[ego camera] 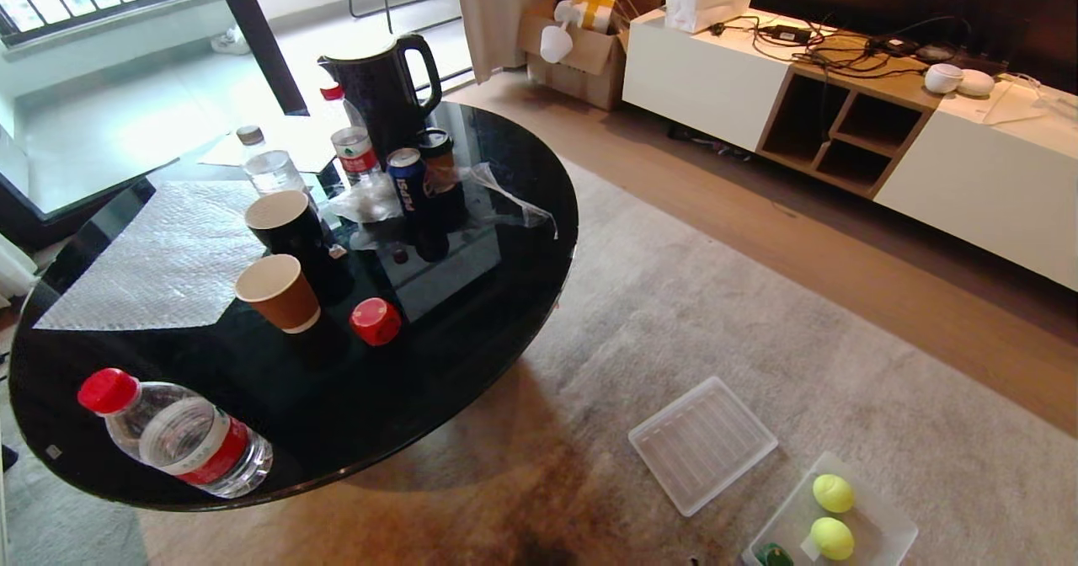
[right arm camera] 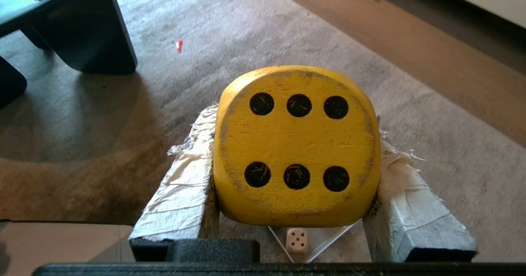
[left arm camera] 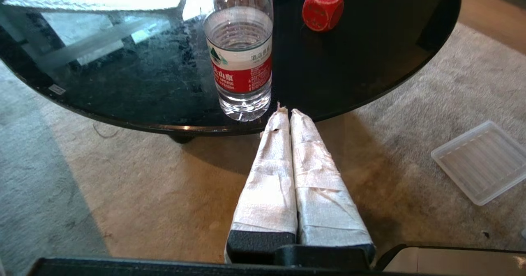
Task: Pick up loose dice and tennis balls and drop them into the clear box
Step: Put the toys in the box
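Left gripper (left arm camera: 286, 112): its tape-wrapped fingers were pressed together with nothing between them, hanging over the rug (left arm camera: 123, 185) just off the table (left arm camera: 123, 99) edge; this arm looked parked.
Water bottle (left arm camera: 240, 58): stood upright on the black table near its rim, just beyond the left gripper's tips.
Red die (ego camera: 376, 321): sat on the table next to a brown paper cup (ego camera: 279, 293), farther in than the bottle; judged the nearest loose piece for the left arm.
Ribbed lid (ego camera: 701, 444): lay flat on the rug, between the table and the clear box, touching neither.
Clear box (ego camera: 884, 528): sat on the rug at the near right of the head view, partly cut off by the frame; two tennis balls (ego camera: 833, 493) and a dark green die (ego camera: 772, 555) at its near corner were already inside.
Right gripper (right arm camera: 296, 161): clamped on the yellow die (right arm camera: 294, 144), one padded finger on each side, six-pip face toward the wrist camera, held above the rug.
Tan die (right arm camera: 296, 240): glimpsed under the yellow die, apparently resting in a clear-walled corner; whether that was the box I could not tell for certain.
Deciding relation: the box lay on the robot's right, on the loaded arm's side, so the drop seemed a matter of carrying the yellow die over the box walls before spreading the fingers.
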Tool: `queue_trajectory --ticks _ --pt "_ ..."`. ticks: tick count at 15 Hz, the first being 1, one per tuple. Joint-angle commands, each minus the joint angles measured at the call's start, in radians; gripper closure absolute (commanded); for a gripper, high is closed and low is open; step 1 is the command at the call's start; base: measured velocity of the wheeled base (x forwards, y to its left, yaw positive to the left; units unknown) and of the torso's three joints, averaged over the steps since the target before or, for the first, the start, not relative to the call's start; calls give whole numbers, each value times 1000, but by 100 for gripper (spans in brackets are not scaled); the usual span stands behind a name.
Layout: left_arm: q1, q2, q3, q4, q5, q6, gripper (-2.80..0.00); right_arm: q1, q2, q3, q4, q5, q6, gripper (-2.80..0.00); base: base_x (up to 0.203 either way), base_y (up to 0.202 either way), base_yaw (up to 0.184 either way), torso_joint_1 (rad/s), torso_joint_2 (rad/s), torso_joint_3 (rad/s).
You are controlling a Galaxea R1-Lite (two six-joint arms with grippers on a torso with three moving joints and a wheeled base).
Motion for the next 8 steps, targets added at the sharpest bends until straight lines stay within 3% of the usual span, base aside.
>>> queue_trajectory --ticks 1,8 --pt "0 0 0 0 0 0 0 0 0 1 0 1 0 0 0 0 0 -2 6 -189" --pt "0 0 0 0 0 0 0 0 0 1 0 1 0 0 0 0 0 3 1 -198"
